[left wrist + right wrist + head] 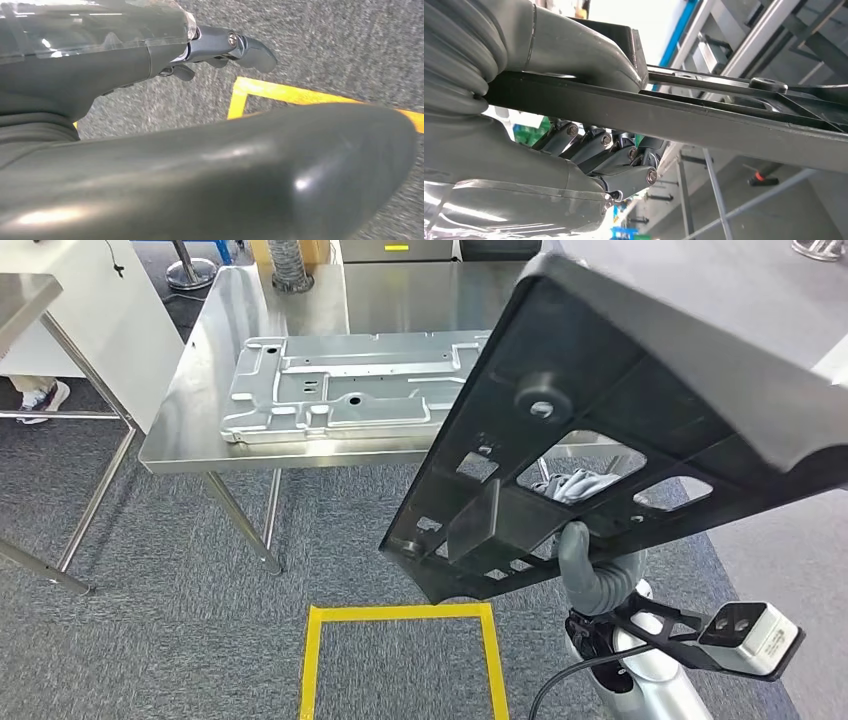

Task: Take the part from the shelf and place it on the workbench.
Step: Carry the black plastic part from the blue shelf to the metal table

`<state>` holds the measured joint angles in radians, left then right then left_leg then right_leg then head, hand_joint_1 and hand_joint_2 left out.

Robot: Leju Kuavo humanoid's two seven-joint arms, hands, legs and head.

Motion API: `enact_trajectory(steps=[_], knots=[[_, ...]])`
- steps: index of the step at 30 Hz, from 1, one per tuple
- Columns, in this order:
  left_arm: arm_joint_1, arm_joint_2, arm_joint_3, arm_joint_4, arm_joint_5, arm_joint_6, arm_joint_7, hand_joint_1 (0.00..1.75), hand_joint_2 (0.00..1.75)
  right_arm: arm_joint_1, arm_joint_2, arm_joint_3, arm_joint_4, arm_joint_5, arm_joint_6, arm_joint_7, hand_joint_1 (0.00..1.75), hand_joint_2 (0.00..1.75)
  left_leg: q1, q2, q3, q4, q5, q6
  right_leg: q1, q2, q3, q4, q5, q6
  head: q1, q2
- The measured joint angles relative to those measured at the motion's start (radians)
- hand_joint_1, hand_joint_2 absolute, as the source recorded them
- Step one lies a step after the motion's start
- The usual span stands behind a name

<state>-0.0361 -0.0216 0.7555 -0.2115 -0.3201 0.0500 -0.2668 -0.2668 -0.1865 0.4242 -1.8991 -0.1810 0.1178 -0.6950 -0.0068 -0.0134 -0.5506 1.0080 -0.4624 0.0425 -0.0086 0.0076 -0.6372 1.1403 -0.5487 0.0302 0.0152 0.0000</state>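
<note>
A large black plastic part (620, 390), a flat frame with several cut-outs, hangs tilted in front of me and covers much of the right side of the head view. My right hand (592, 565) grips its lower edge from below. In the right wrist view the thumb (574, 50) presses one face of the black part (724, 120) and the fingers (624, 160) curl against the other. My left hand (100, 75) hangs over the carpet holding nothing, its fingers (250, 50) stretched out apart from the thumb.
The steel workbench (200, 390) stands ahead, with a silver stamped metal plate (350, 390) lying on it. A yellow taped square (400, 615) marks the grey carpet before it. A white table (90, 300) stands at the left, with a person's shoe (45, 395) beneath it.
</note>
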Motion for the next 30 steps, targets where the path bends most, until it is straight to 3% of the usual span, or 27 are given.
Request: enact_trajectory(steps=[2,3,7,8,11,12,13,14,16,17,18,21,23,26,27,28,29,30], knots=[[0.000,-0.003,0.002,0.001,0.001,-0.003,-0.002,0.00,0.00,-0.006,-0.001,0.001,0.002,-0.010,-0.005,0.000,1.75,1.75,-0.002,-0.002,0.016,0.000,-0.016,-0.007,0.009,0.000,0.016,-0.101,0.091,-0.015,-0.003,0.000],[-0.001,-0.005,0.003,0.001,0.002,-0.003,-0.003,0.00,0.00,-0.008,-0.001,0.002,0.003,-0.013,-0.006,0.000,1.75,1.75,-0.002,-0.003,0.020,0.001,-0.021,-0.012,0.013,0.000,0.018,-0.123,0.113,-0.021,-0.005,0.000],[-0.003,-0.004,0.010,0.002,0.005,0.000,-0.006,0.00,0.00,-0.020,0.000,0.006,0.005,-0.022,-0.011,0.001,1.75,1.75,-0.004,-0.003,0.023,0.034,-0.035,-0.037,0.005,0.000,0.050,-0.145,0.112,-0.039,-0.009,0.000],[-0.005,-0.005,0.012,0.002,0.005,0.001,-0.006,0.00,0.00,-0.026,0.002,0.009,0.005,-0.023,-0.011,0.001,1.75,1.75,-0.001,-0.001,0.003,0.074,-0.051,-0.042,0.002,-0.002,0.062,-0.150,0.109,-0.043,-0.012,0.000],[-0.007,-0.006,0.017,0.002,0.005,0.003,-0.006,0.00,0.00,-0.038,0.006,0.018,0.009,-0.023,-0.011,0.002,1.75,1.75,0.011,0.004,-0.112,0.251,-0.120,-0.058,0.000,-0.003,0.084,-0.153,0.090,-0.046,-0.018,0.000],[-0.005,-0.006,0.019,0.002,0.005,0.004,-0.006,0.00,0.00,-0.039,0.007,0.020,0.012,-0.023,-0.011,0.002,1.75,1.75,0.015,0.005,-0.140,0.279,-0.128,-0.062,0.000,-0.003,0.091,-0.153,0.082,-0.044,-0.019,0.000],[-0.004,-0.006,0.019,0.002,0.005,0.004,-0.007,0.00,0.00,-0.039,0.007,0.021,0.014,-0.023,-0.011,0.002,1.75,1.75,0.018,0.006,-0.151,0.271,-0.113,-0.067,-0.002,-0.003,0.102,-0.152,0.074,-0.042,-0.019,0.000],[-0.003,-0.006,0.020,0.002,0.005,0.003,-0.007,0.00,0.00,-0.039,0.007,0.021,0.016,-0.024,-0.011,0.002,1.75,1.75,0.022,0.007,-0.144,0.225,-0.077,-0.070,-0.004,-0.002,0.114,-0.152,0.064,-0.038,-0.019,0.000],[-0.002,-0.006,0.020,0.002,0.005,0.002,-0.007,0.00,0.00,-0.041,0.007,0.021,0.019,-0.025,-0.011,0.001,1.75,1.75,0.026,0.009,-0.106,0.090,0.018,-0.070,-0.006,-0.002,0.140,-0.151,0.042,-0.028,-0.019,0.000],[-0.002,-0.006,0.020,0.002,0.004,0.001,-0.008,0.00,0.00,-0.042,0.007,0.021,0.020,-0.025,-0.010,0.000,1.75,1.75,0.025,0.009,-0.092,0.043,0.044,-0.066,-0.006,-0.002,0.148,-0.150,0.033,-0.021,-0.019,0.000],[-0.002,-0.006,0.020,0.002,0.003,0.000,-0.009,0.00,0.00,-0.043,0.007,0.022,0.021,-0.024,-0.009,0.000,1.75,1.75,0.022,0.010,-0.085,0.019,0.058,-0.061,-0.005,-0.002,0.152,-0.151,0.025,-0.014,-0.019,0.000],[-0.003,-0.006,0.021,0.002,-0.002,-0.002,-0.010,0.00,0.00,-0.043,0.007,0.022,0.021,-0.021,-0.001,0.001,1.75,1.75,0.019,0.008,-0.071,0.010,0.052,-0.038,-0.007,-0.002,0.161,-0.143,0.018,0.007,-0.020,0.000],[-0.003,-0.006,0.021,0.002,-0.005,-0.002,-0.011,0.00,0.00,-0.046,0.007,0.021,0.021,-0.021,0.002,0.000,1.75,1.75,0.020,0.007,-0.054,0.004,0.044,-0.024,-0.010,-0.003,0.135,-0.082,0.002,0.014,-0.018,0.000],[-0.006,-0.005,0.021,0.002,-0.008,-0.003,-0.012,0.00,0.00,-0.044,0.007,0.019,0.021,-0.021,0.003,0.000,1.75,1.75,0.016,0.006,-0.036,0.003,0.025,-0.013,-0.011,-0.003,0.009,0.108,-0.067,0.019,-0.017,0.000],[-0.006,-0.005,0.021,0.002,-0.009,-0.003,-0.013,0.00,0.00,-0.040,0.007,0.017,0.020,-0.019,0.003,0.000,1.75,1.75,0.014,0.005,-0.028,0.003,0.018,-0.011,-0.010,-0.003,-0.025,0.143,-0.077,0.020,-0.017,0.000],[-0.005,-0.005,0.021,0.002,-0.011,-0.003,-0.013,0.00,0.00,-0.036,0.007,0.015,0.018,-0.017,0.004,0.000,1.75,1.75,0.011,0.004,-0.017,0.003,0.009,-0.010,-0.009,-0.003,-0.043,0.145,-0.068,0.017,-0.017,0.000],[-0.004,-0.005,0.021,0.002,-0.013,-0.003,-0.012,0.00,0.00,-0.031,0.007,0.011,0.014,-0.015,0.006,0.000,1.75,1.75,0.008,0.003,-0.004,0.003,0.000,-0.010,-0.007,-0.003,-0.044,0.108,-0.035,0.012,-0.017,0.000],[-0.003,-0.005,0.021,0.002,-0.014,-0.002,-0.012,0.00,0.00,-0.027,0.007,0.006,0.008,-0.014,0.011,0.000,1.75,1.75,0.005,0.002,0.010,0.002,-0.010,-0.010,-0.003,-0.003,-0.031,0.044,0.016,0.003,-0.016,0.000]])
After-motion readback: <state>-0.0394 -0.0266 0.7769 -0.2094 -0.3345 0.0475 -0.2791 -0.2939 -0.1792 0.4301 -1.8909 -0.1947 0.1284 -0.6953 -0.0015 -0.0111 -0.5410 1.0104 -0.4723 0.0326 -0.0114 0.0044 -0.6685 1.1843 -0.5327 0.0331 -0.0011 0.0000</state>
